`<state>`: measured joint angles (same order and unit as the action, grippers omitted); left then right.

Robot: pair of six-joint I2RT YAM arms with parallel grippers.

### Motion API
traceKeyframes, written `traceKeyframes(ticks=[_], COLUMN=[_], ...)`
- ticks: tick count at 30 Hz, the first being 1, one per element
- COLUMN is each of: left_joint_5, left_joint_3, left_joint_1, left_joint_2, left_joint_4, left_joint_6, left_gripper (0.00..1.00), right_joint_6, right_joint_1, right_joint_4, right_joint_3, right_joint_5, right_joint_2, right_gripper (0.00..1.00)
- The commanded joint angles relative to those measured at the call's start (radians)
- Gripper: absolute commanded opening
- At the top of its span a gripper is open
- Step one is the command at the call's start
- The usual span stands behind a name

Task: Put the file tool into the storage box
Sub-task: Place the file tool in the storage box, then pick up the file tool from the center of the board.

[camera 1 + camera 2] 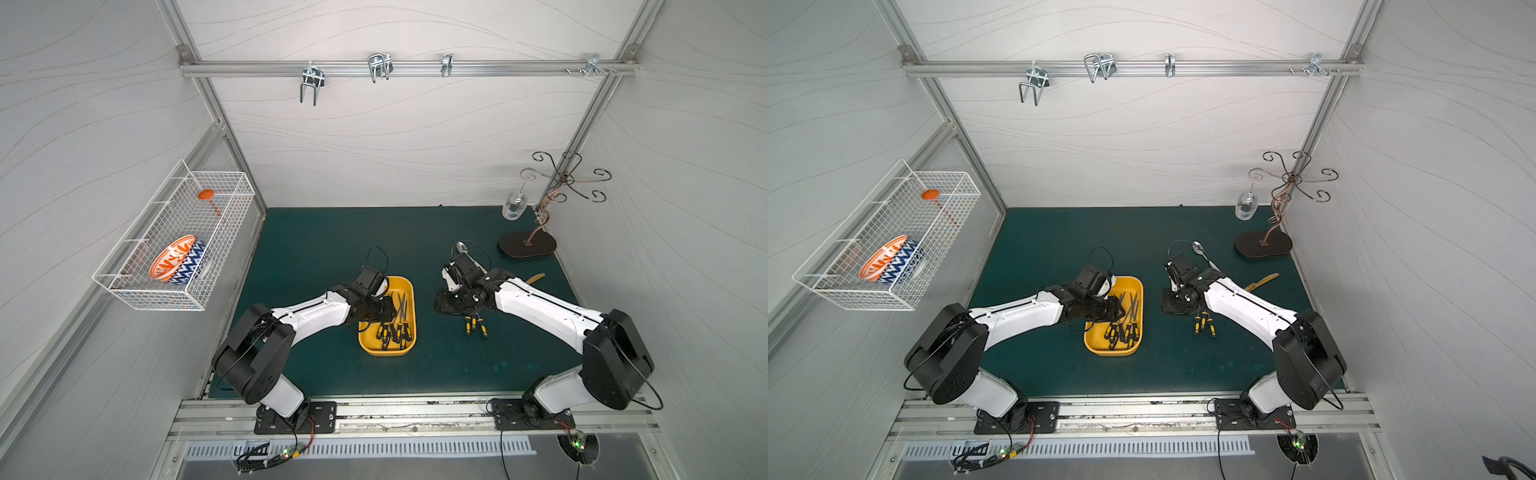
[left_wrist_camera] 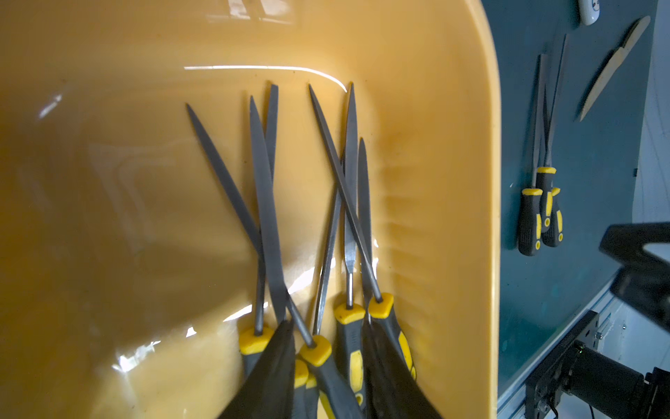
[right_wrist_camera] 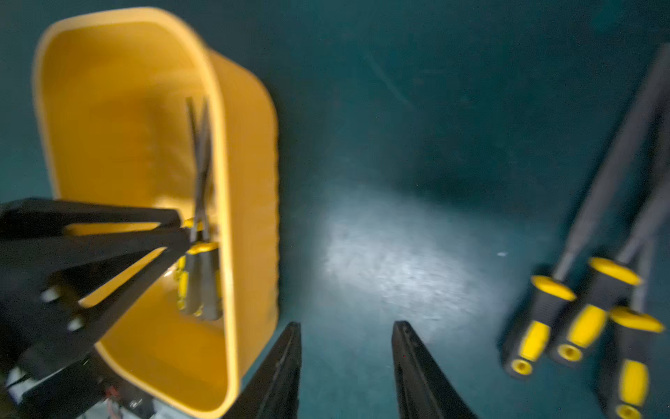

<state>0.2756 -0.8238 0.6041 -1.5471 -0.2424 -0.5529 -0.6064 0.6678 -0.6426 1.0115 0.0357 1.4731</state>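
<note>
My left pincer [image 2: 328, 326] is parted, letting go inside the storage box [image 2: 453, 181]; right pincer [image 3: 346, 323] gapes empty, so next I'd close it on a loose file [image 3: 536, 326]

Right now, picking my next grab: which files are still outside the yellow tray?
The three bunched files on the green mat, beside the right arm; all the others already lie crossed inside the tray.
</note>
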Motion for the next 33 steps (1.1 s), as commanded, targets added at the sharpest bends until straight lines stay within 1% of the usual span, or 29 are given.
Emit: traceKeyframes(ticks=[1, 6, 12, 20, 33], left_joint_5=[-0.004, 0.001, 0.002, 0.005, 0.004], left_joint_3=[-0.033, -0.034, -0.033, -0.034, -0.03], left_joint_1=[0.002, 0.002, 0.001, 0.001, 0.001], left_joint_2=[0.009, 0.01, 0.012, 0.008, 0.018], left_joint_4=[0.025, 0.028, 0.029, 0.032, 0.037], left_joint_6=[0.008, 0.008, 0.01, 0.01, 0.01], left_gripper=[0.37, 0.37, 0.38, 0.38, 0.39], right_joint_6=[-0.018, 0.015, 0.02, 0.021, 0.031], right_joint_1=[-0.041, -0.057, -0.059, -0.059, -0.055], right_joint_4=[-0.129, -0.136, -0.137, -0.132, -0.1], right_joint_3=[-0.025, -0.034, -0.051, -0.085, -0.11], right_joint_5=[-0.114, -0.113, -0.117, -0.138, -0.081], right_joint_2=[0.029, 0.075, 0.127, 0.154, 0.211], right_gripper=[0.45, 0.42, 0.41, 0.4, 0.37])
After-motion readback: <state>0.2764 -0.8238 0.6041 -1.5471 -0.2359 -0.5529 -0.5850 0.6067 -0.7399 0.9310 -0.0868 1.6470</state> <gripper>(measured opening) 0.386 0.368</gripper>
